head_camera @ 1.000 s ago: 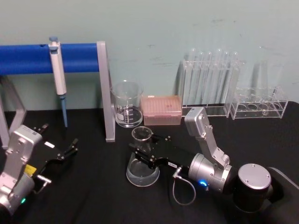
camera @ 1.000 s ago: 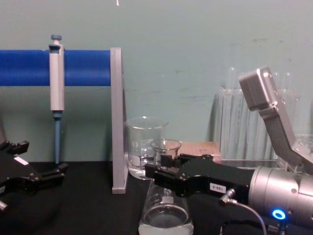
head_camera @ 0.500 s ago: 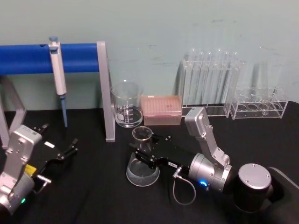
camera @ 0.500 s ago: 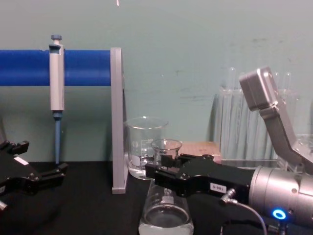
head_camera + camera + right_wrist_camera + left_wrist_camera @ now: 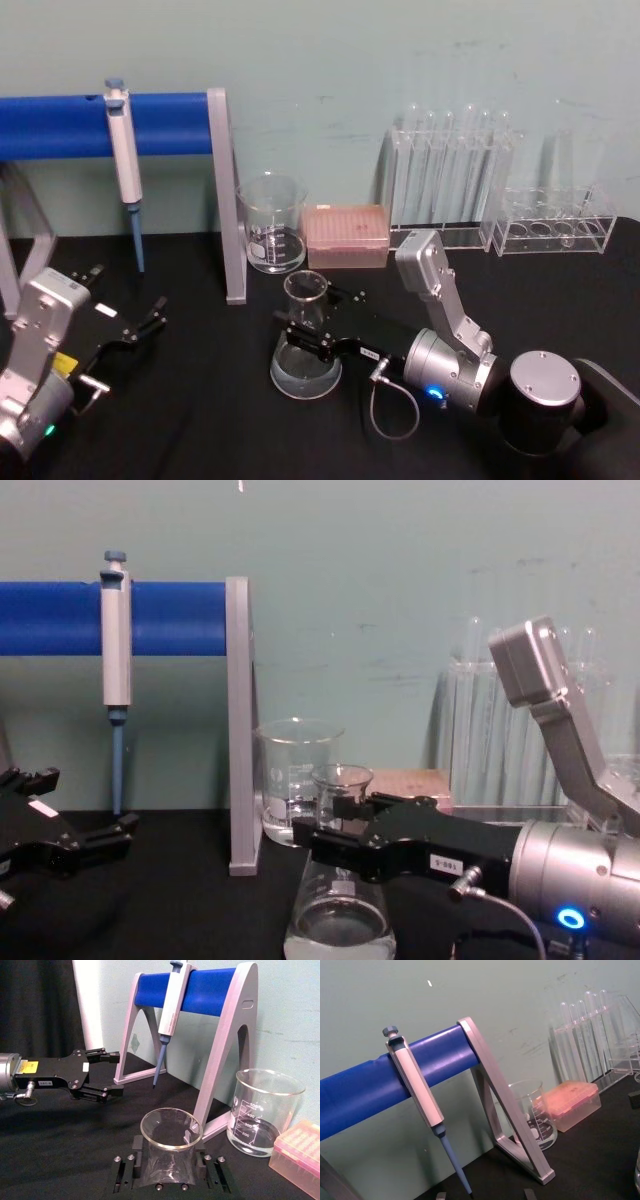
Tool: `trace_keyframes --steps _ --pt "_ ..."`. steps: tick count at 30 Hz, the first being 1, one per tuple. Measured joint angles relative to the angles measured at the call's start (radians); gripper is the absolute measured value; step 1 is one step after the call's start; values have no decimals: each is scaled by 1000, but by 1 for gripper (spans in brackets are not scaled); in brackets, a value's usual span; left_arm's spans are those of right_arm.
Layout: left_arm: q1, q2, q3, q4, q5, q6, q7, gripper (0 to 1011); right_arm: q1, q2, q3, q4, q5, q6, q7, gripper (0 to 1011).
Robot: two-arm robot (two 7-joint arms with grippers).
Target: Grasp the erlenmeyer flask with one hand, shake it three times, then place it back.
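Two black fingers of the right end effector (image 5: 305, 335) stand on either side of the flask (image 5: 305, 345), opening around its narrow neck just under the flared rim; the right wrist view looks down on the glass mouth sitting between them. Gripping at the neck makes sense: it is the slimmest part, and the flare above should act as a stop against slipping during a shake. The flask's wide base appears to rest on the black worktop (image 5: 220, 400), or barely above it; I cannot tell which. A little clear liquid seems to sit in the bottom, seen in the chest view. So the grasp is being loosened; whether the lift and the three shakes are done I cannot tell.

Behind the flask, near it but apart, stands a glass beaker (image 5: 271, 236), and just beside that a pink tip box (image 5: 345, 235). Any shake should go upward and toward the robot to keep off both. Farther right, against the wall, sit the test tube racks (image 5: 450, 185). To the left, a grey stand with a blue bar (image 5: 100, 125) carries a hanging pipette (image 5: 122, 160).

The left end effector (image 5: 150, 322) waits well apart on the left side of the worktop, its fingers spread and holding nothing.
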Motion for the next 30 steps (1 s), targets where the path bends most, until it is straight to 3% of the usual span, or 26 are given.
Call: trace_keyframes --steps 2,10,15,30 --pt "0 0 0 0 0 0 0 1001 0 0 0 0 0 0 0 632" --pt "0 0 0 0 0 0 0 1001 0 0 0 0 0 0 0 917" --pt "0 0 0 0 0 0 0 1001 0 0 0 0 0 0 0 1003" --pt "0 0 0 0 0 0 0 1001 0 0 0 -1 3 0 4 1003"
